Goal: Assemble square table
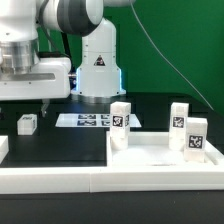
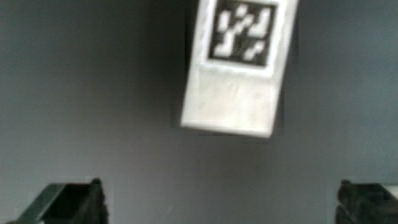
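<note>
The white square tabletop [image 1: 150,152] lies at the exterior view's right. Three white tagged legs stand upright at its corners: one [image 1: 120,117] at the left, one [image 1: 179,115] at the back and one [image 1: 195,135] at the right. A fourth loose leg [image 1: 27,123] lies on the dark table at the left. My gripper [image 1: 43,102] hangs above it, apart from it. In the wrist view the leg [image 2: 237,75] lies slightly tilted with its tag showing, beyond the open and empty gripper [image 2: 221,206]. The dark fingertips [image 2: 71,205] show at both sides.
The marker board [image 1: 84,120] lies flat in front of the robot base [image 1: 98,65]. A long white border rail [image 1: 90,181] runs along the front, with a white end piece [image 1: 3,148] at the left.
</note>
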